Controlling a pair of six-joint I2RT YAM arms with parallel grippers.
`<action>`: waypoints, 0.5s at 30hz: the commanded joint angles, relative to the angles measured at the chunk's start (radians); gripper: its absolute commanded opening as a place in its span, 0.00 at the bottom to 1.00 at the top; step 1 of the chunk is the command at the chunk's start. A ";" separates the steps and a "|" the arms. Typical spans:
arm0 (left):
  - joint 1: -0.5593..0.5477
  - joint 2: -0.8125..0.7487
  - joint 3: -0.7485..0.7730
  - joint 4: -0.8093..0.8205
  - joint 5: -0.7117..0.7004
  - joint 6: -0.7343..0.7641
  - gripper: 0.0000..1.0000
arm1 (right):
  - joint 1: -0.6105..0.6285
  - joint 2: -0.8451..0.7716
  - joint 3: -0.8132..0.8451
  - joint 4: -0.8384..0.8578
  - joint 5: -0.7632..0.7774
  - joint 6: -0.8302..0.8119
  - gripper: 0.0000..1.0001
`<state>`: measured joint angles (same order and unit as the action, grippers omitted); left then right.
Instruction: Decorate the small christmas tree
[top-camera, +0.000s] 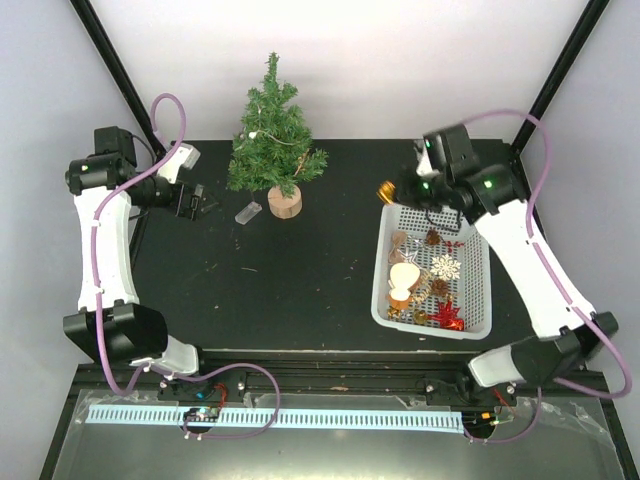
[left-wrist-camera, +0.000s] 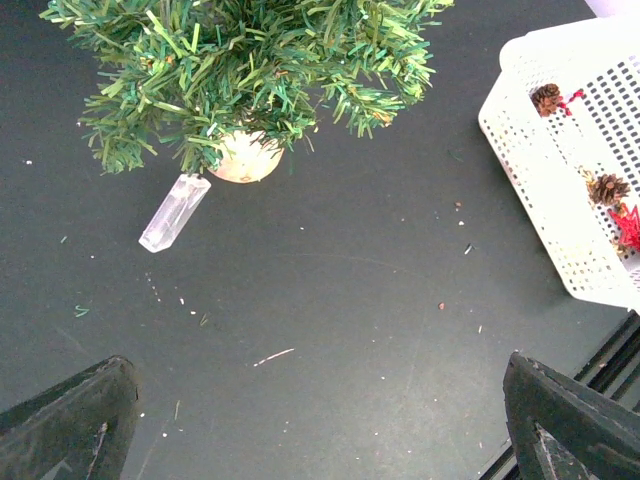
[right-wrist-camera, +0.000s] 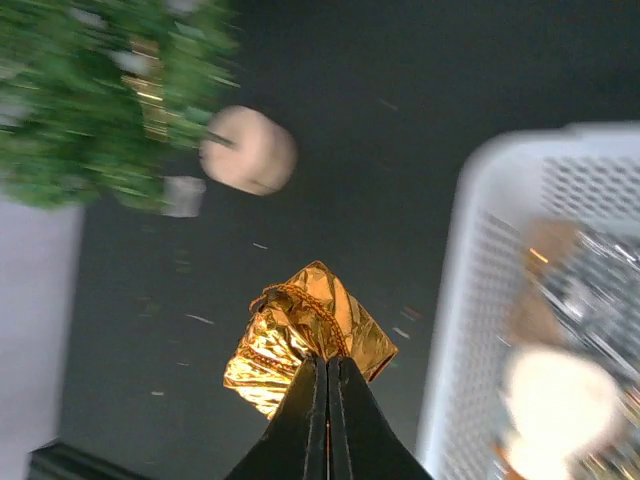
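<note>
Right wrist: right gripper (right-wrist-camera: 327, 368) clamped on gold ornament (right-wrist-camera: 308, 335), tree (right-wrist-camera: 90, 100) at ten o'clock; left gripper (left-wrist-camera: 315, 368) jaws apart, empty. Risk: thin pinch slips; push topples tree.

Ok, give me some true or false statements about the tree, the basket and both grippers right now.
1. The right gripper is shut on a gold foil ornament. True.
2. The small christmas tree lies on its side. False: it stands upright.
3. The white basket is empty. False: it holds ornaments.
4. The left gripper is open and holds nothing. True.
5. A clear piece lies on the table beside the tree's base. True.
</note>
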<state>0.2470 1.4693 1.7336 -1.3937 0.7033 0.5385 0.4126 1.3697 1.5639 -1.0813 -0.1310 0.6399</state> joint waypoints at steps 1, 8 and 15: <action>-0.006 0.012 0.001 -0.018 0.009 0.002 0.99 | 0.072 0.170 0.256 0.072 -0.121 -0.037 0.01; -0.006 0.003 -0.016 0.001 0.008 -0.009 0.99 | 0.170 0.483 0.726 0.099 -0.276 -0.066 0.01; -0.006 -0.006 -0.026 0.009 -0.003 -0.008 0.99 | 0.200 0.626 0.825 0.264 -0.434 0.043 0.01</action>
<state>0.2466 1.4750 1.7119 -1.3907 0.7029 0.5377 0.6056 1.9614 2.3543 -0.9253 -0.4458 0.6209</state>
